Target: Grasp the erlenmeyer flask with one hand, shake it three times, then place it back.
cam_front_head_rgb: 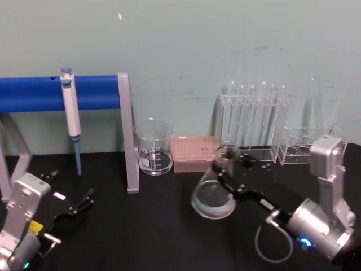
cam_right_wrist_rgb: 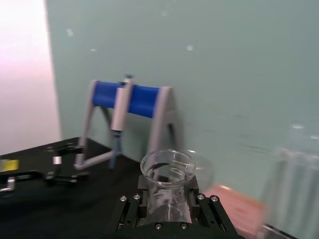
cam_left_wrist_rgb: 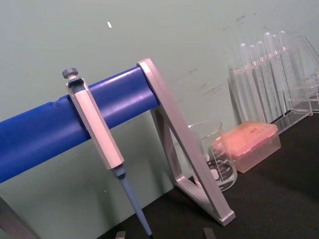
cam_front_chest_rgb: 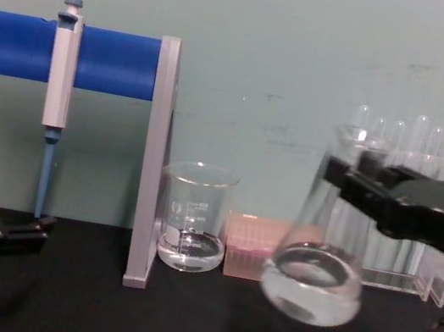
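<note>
Over black table (cam_front_chest_rgb: 176, 330), flask (cam_front_chest_rgb: 309, 289) in right gripper (cam_front_chest_rgb: 351, 176)

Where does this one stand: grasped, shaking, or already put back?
Done: right gripper is shut on the erlenmeyer flask neck. In hand: flask held tilted, apparently off the table, likely mid-shake; count unknowable. Remaining: setting it down. Left gripper parked open, lower left.
</note>
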### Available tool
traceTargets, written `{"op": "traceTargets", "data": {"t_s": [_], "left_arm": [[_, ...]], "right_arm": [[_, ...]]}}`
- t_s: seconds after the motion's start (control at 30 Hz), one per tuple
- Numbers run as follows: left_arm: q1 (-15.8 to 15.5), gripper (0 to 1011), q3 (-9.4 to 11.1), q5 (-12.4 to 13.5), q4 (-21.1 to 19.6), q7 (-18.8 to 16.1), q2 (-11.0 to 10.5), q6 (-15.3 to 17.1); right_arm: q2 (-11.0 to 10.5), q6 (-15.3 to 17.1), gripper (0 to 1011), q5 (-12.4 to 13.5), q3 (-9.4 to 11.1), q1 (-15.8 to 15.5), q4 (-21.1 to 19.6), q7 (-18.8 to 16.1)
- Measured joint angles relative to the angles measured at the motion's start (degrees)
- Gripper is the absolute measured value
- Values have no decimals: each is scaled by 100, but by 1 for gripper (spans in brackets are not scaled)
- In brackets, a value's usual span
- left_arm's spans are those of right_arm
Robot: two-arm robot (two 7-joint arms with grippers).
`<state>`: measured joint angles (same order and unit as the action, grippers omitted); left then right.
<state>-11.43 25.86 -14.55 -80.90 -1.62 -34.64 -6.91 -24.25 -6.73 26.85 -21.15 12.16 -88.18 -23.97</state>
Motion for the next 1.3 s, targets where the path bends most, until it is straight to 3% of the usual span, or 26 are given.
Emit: {"op": "traceTargets", "data": {"t_s": [0.43,0.77,1.1,1.3], "left_arm": [[0,1001,0,0,0,0,0,0],[0,1001,0,0,0,0,0,0],[0,1001,0,0,0,0,0,0],[0,1001,0,0,0,0,0,0]], "right_arm": [[-133,68,456,-198,667,-410,-196,545],[-132,97,456,-294,1017,-579,-231,677],[-11,122,456,-334,1073,-534,-152,483],[104,139,456,-334,909,-393,-62,197]]}}
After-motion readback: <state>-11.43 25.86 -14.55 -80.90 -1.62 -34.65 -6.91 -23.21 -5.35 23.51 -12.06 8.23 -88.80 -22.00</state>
